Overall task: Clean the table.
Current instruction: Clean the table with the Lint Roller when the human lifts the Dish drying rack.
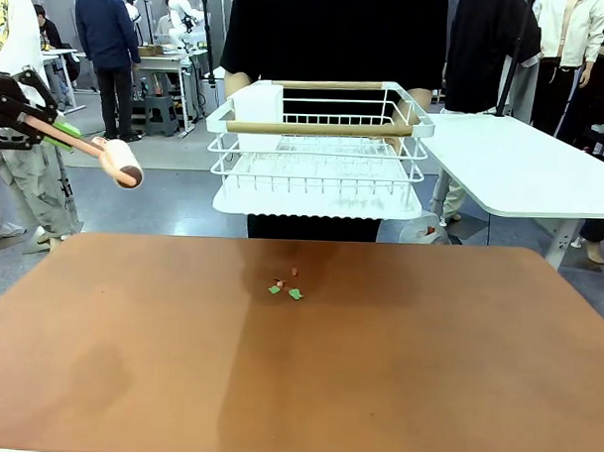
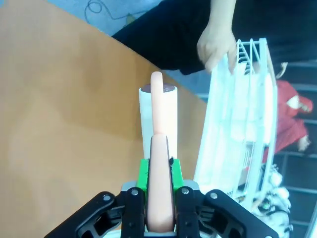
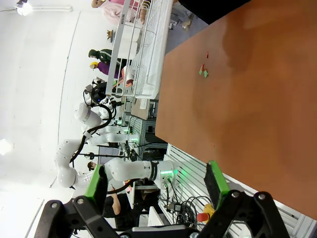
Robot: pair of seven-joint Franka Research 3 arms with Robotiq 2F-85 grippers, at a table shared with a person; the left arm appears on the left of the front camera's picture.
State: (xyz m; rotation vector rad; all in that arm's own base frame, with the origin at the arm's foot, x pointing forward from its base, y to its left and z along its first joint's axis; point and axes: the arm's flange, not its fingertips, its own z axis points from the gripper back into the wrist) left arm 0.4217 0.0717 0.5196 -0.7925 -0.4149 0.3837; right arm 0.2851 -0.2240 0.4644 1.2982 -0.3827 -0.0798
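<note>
scraps (image 1: 285,288) lie near the far edge of the table (image 1: 426,369), with open top all around them. your left gripper (image 1: 65,133) hangs off its left corner, clamped on a roller (image 1: 120,163).
left wrist: a hand (image 2: 216,47) grips the white rack (image 2: 237,124) beyond the edge.
right wrist: your right gripper (image 3: 156,181) is spread wide; the scraps look green, perhaps paper.
</note>
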